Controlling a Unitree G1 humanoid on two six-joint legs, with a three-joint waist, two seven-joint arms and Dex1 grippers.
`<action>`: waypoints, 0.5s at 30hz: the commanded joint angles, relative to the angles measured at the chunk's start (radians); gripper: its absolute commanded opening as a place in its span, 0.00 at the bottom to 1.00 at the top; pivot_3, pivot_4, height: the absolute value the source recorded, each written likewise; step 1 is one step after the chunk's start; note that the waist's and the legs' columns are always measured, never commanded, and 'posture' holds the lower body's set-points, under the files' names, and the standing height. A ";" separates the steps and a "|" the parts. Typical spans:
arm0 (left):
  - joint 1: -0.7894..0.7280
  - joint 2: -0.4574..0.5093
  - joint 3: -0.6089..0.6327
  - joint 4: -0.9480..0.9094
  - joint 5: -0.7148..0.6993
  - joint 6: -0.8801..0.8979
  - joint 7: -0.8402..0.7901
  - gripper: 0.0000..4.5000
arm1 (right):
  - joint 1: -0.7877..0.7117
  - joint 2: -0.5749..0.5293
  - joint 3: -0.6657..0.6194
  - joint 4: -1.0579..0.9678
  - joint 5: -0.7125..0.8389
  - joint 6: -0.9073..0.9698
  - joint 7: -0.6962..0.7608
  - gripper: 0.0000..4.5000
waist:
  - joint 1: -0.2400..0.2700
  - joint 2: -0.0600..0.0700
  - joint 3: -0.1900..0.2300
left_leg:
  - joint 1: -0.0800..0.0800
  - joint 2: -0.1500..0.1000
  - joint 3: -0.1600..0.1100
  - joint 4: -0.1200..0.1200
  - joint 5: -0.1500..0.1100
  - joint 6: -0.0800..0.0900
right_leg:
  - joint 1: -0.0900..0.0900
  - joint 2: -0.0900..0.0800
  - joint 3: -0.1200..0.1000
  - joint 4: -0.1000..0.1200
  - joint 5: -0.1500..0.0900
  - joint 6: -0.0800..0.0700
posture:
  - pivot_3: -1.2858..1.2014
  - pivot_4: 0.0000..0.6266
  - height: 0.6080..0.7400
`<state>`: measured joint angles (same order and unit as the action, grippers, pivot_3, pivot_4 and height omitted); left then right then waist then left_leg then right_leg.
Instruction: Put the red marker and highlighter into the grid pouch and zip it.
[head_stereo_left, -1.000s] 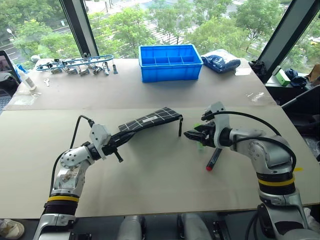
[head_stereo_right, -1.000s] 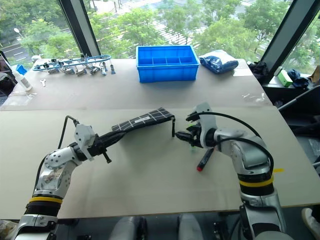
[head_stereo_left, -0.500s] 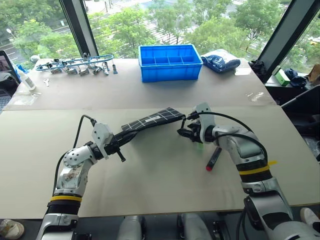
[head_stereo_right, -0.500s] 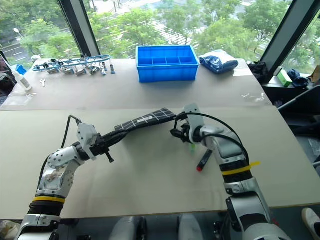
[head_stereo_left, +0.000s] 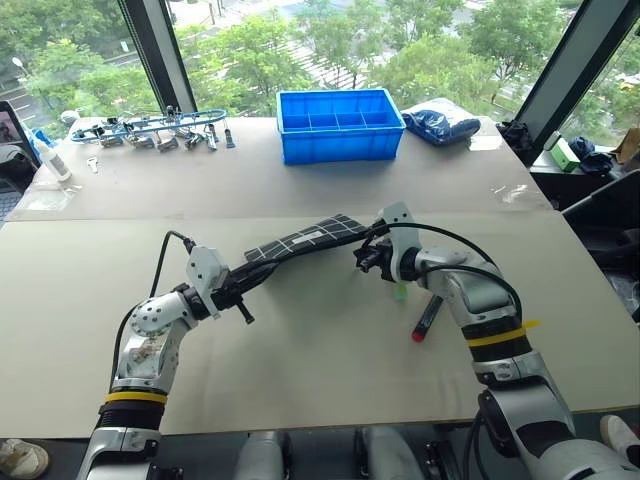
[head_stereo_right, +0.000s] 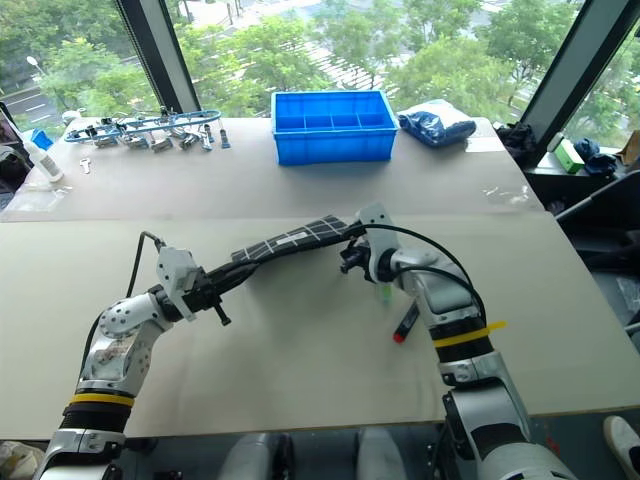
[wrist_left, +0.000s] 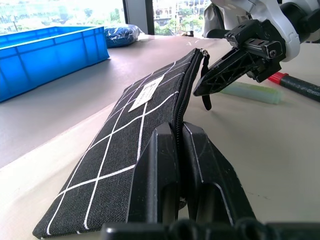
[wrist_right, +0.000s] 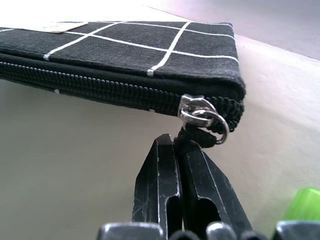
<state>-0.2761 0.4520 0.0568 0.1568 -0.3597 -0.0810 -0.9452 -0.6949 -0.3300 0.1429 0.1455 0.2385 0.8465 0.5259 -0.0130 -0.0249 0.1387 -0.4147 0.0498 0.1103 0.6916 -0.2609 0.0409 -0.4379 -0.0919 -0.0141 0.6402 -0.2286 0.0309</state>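
Your left gripper (wrist_left: 179, 150) is clamped tight on one end of the grid pouch (head_stereo_left: 300, 241), pinching it along the zipper edge, so the pouch is held off the table (head_stereo_left: 320, 360) like a stiff strip running from about 8 o'clock up toward 2 o'clock in the head views. Its small white label (wrist_left: 146, 94) faces up. Your right gripper (wrist_right: 179, 150) has its fingers pressed together on the black pull strap (wrist_left: 206, 100) hanging from the metal zipper slider (wrist_right: 196, 111), which sits at the pouch's far corner, with the zipper closed along the visible edge.

The highlighter (head_stereo_left: 400, 291) lies on the table just below the right gripper, at roughly 5 o'clock from the pouch's far end. The red marker (head_stereo_left: 427, 318) lies a little farther out along the same direction, close beside the right forearm, its red end toward you. Both pens are outside the pouch. The blue bin (head_stereo_left: 340, 124) stands well apart at 12 o'clock.
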 joint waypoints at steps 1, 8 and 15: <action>-0.013 -0.005 0.006 -0.037 -0.011 0.002 0.008 0.00 | -0.015 -0.005 0.000 -0.070 0.018 -0.009 0.042 0.00 | 0.000 0.000 0.000 | 0.000 0.000 0.000 0.000 0.000 0.000 | 0.000 0.000 0.000 0.000 0.000 0.000 | 0.52 0.24 1.00; -0.022 -0.012 0.003 -0.025 -0.006 -0.004 0.008 0.00 | 0.007 0.005 0.067 -0.244 0.083 0.034 0.148 0.00 | 0.000 0.000 0.000 | 0.000 0.000 0.000 0.000 0.000 0.000 | 0.000 0.000 0.000 0.000 0.000 0.000 | 0.52 0.24 1.00; -0.037 -0.017 -0.003 -0.010 -0.003 -0.009 0.000 0.00 | -0.044 0.053 0.147 -0.173 0.027 0.002 0.139 0.00 | 0.001 0.000 0.000 | 0.000 0.000 0.000 0.001 0.000 0.000 | 0.000 0.000 0.000 0.000 0.000 0.000 | 0.52 0.24 1.00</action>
<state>-0.2958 0.4373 0.0558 0.1634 -0.3566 -0.0818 -0.9386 -0.7048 -0.2874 0.2598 -0.0259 0.2843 0.8834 0.6545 -0.0123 -0.0249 0.1387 -0.4148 0.0498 0.1099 0.6923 -0.2610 0.0411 -0.4378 -0.0917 -0.0144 0.6404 -0.2286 0.0309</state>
